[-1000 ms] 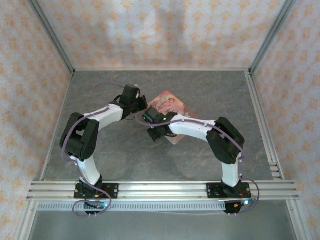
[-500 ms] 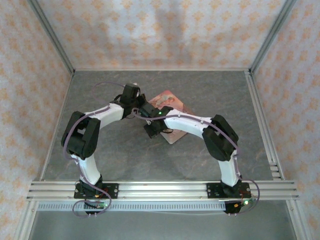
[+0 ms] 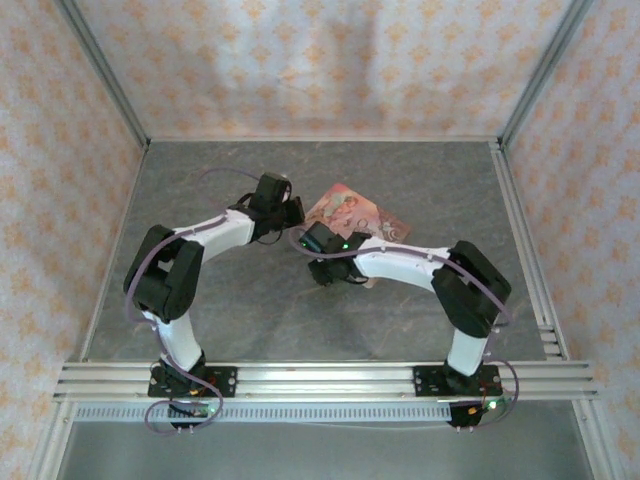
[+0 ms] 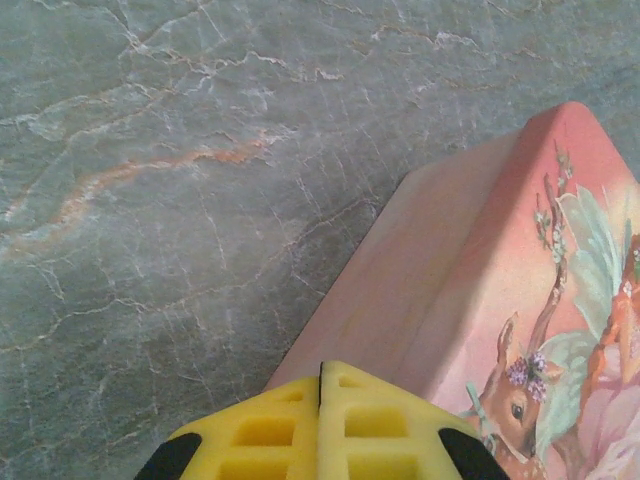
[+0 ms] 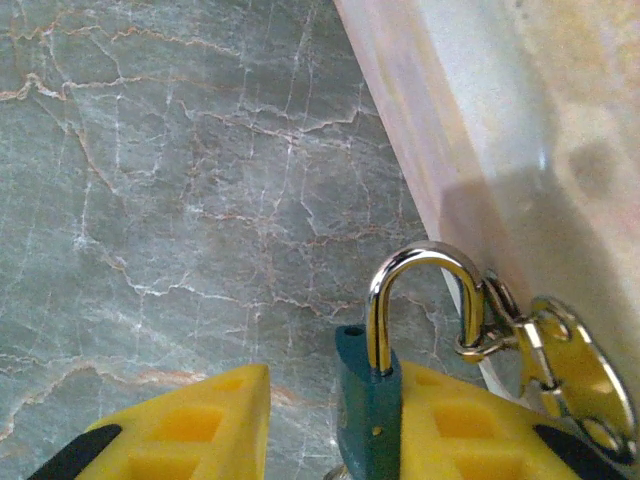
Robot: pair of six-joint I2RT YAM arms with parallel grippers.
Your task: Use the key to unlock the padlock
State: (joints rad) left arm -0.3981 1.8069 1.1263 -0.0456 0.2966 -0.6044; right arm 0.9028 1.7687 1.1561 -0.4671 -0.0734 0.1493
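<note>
Your padlock [image 5: 368,405] sits low between the fingers of the right pincer [image 5: 335,390]. Its blue-grey body leans on one finger with a clear gap to the other, so the jaws stand partly apart and grip nothing. The steel shackle points away from the wrist, just beside the side wall of the pink box [image 5: 520,130]. A small ring loops the shackle's far leg, and the gold metal piece joined to it looks like the box's hasp, though that is a judgement. You can tell that the shackle is open, because that leg is out of the body.

Expect the padlock to be light, rigid and slick, prone to skating or pivoting. Pinch the padlock across its flat body, not the rounded shackle. The left pincer [image 4: 320,378] is closed tight with nothing showing between its pads, hovering over the box's edge.

The grey veined tabletop [image 5: 150,200] looks smooth and hard. Patterned walls and aluminium posts hem in the workspace.
</note>
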